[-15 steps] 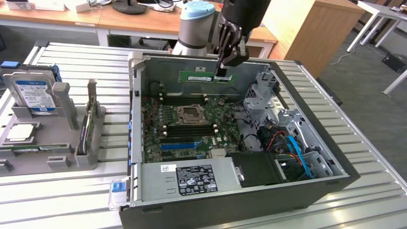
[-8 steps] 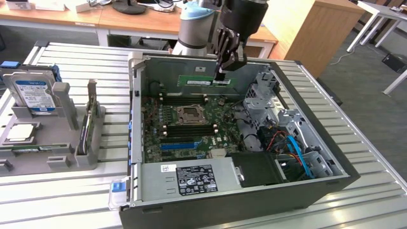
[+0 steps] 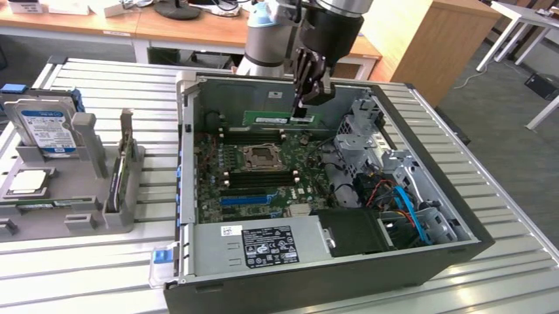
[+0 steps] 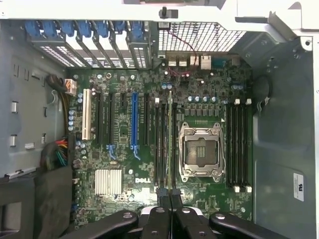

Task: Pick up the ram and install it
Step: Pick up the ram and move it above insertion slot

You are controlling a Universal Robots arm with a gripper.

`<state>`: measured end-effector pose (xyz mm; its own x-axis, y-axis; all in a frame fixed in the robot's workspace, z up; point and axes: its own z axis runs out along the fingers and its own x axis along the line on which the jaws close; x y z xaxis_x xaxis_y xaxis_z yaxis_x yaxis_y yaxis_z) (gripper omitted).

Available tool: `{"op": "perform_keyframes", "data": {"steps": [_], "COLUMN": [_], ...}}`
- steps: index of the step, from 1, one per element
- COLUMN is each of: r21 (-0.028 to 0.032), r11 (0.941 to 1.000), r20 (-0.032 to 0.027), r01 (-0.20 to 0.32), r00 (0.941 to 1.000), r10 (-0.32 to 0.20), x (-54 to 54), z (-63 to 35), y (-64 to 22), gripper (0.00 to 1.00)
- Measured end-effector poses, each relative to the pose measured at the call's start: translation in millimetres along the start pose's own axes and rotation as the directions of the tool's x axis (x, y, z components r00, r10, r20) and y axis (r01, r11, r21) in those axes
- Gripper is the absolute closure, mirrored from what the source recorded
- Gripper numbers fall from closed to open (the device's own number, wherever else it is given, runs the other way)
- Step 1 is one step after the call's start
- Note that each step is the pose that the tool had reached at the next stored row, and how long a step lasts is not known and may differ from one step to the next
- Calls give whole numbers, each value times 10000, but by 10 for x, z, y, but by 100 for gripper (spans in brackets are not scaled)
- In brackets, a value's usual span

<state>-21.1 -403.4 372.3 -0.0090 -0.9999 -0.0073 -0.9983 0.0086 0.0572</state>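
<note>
The ram is a thin green board stick, held level above the far part of the motherboard inside the open computer case. My gripper is shut on one end of it and comes down from above. In the wrist view the ram shows edge-on as a thin line running out from my gripper. That line lies over the black memory slots beside the CPU socket. Whether the ram touches a slot I cannot tell.
A silver hard drive with a blue-white label stands in a grey holder at the exterior view's left. Inside the case are a long blue slot, a heatsink, the power supply and drive cages with cables.
</note>
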Motion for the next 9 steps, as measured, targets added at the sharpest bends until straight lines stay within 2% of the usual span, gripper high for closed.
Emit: {"op": "perform_keyframes", "data": {"steps": [5,9], "r21": [0,-1], "r11": [10000,10000], "r20": [0,-3], "r01": [-1,-1], "r00": [10000,10000], "r10": [1,1], "x": [1,1], "z": [67,76], "y": [-4,-4], "gripper": [89,89]}}
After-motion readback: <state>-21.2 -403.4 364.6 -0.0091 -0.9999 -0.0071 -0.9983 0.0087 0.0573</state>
